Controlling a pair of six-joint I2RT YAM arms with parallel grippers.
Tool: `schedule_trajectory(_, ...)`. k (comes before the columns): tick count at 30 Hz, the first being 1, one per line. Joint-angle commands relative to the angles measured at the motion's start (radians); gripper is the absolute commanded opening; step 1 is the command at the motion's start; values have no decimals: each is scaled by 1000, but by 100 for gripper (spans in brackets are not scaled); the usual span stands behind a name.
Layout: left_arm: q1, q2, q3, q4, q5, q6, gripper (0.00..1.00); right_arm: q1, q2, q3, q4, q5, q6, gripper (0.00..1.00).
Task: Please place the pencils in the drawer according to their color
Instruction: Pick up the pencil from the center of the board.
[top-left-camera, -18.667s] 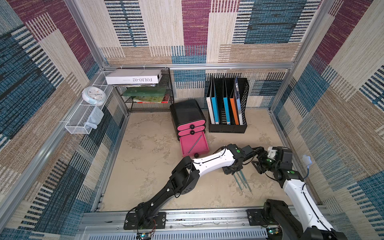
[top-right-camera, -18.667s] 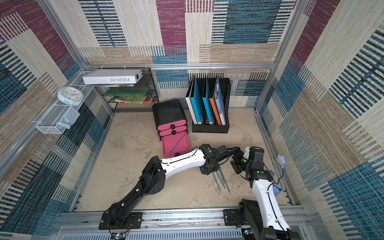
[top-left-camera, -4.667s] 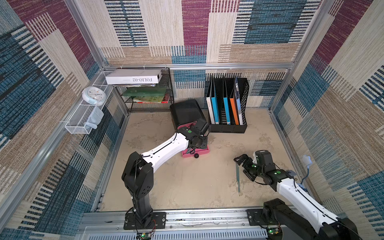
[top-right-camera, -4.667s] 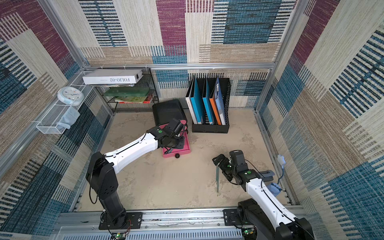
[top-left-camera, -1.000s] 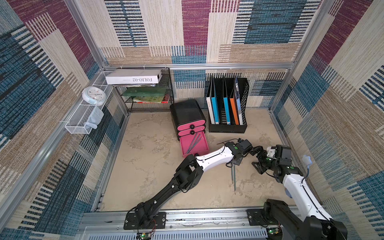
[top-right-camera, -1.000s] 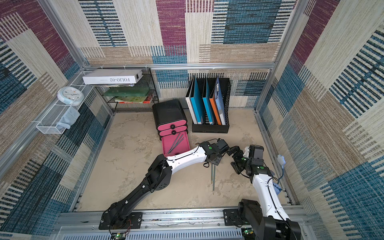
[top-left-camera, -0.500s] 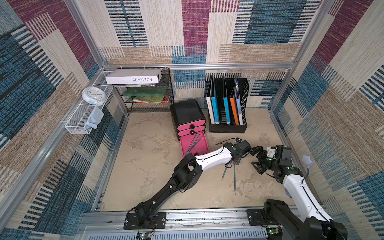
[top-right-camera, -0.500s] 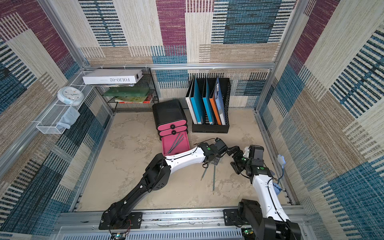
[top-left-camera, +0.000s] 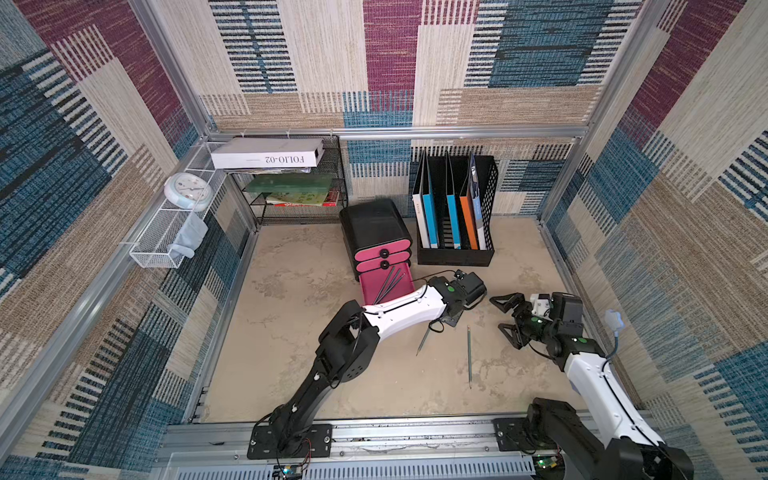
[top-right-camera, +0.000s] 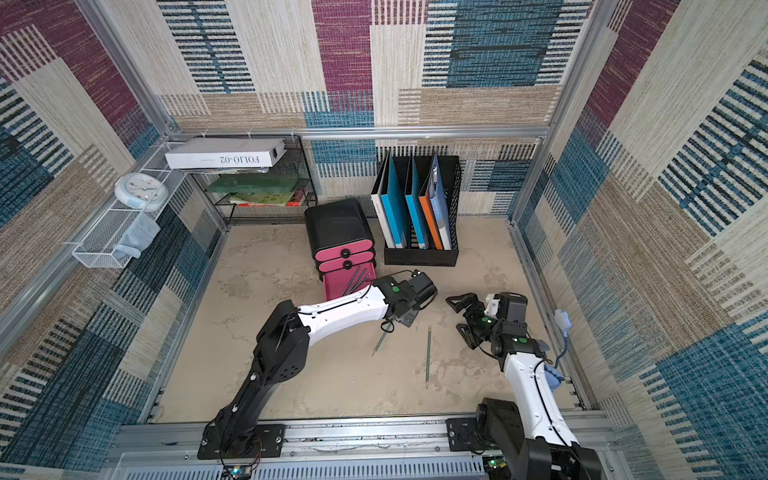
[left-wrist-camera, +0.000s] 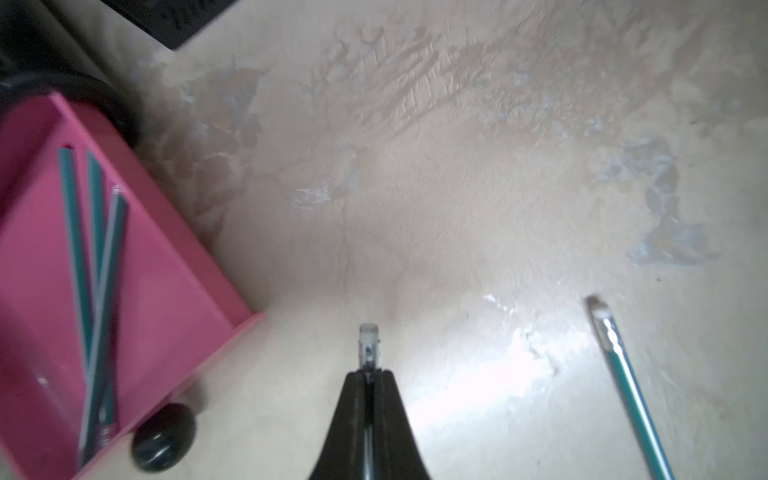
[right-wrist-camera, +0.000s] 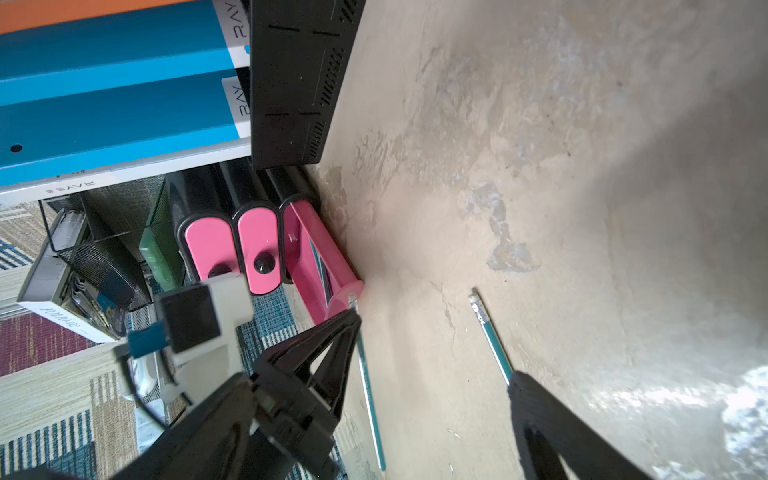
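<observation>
From above, its wrist hides the left claw (left-wrist-camera: 370, 375). Close up, we see it pinching a teal pencil (left-wrist-camera: 369, 343), now swung away from the other pencil (top-left-camera: 469, 357) lying out on the tabletop. The right claw (top-left-camera: 496, 313) is spread.

Teal pencil (right-wrist-camera: 371, 405) in blk left claw (left-wrist-camera: 368, 376); 2nd teal pencil (left-wrist-camera: 627, 386) beside claw on mottled beige tabletop (left-wrist-camera: 415, 166); pink drawer (left-wrist-camera: 174, 282), blk knob (left-wrist-camera: 163, 436) opposite.

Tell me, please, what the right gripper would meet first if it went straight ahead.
Probably the left gripper, which lies ahead of the open right gripper; depth is unclear.
</observation>
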Motion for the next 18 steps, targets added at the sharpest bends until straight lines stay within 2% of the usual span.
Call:
schedule_trajectory(1,20,-95,-91,94,-58,151,0,14,3,-12,57,-57,18,99)
schedule_trajectory(5,70,-193,-202,212,-66,283,0,55,-61,-63,128,-34,88,99)
schedule_trajectory(8,116,-223,-232,278,-61,363,0,81,-143,-113,173,1,151,99)
schedule_trajectory(18,222,-173,-208,452,-29,560,0,95,-460,-268,167,134,300,99)
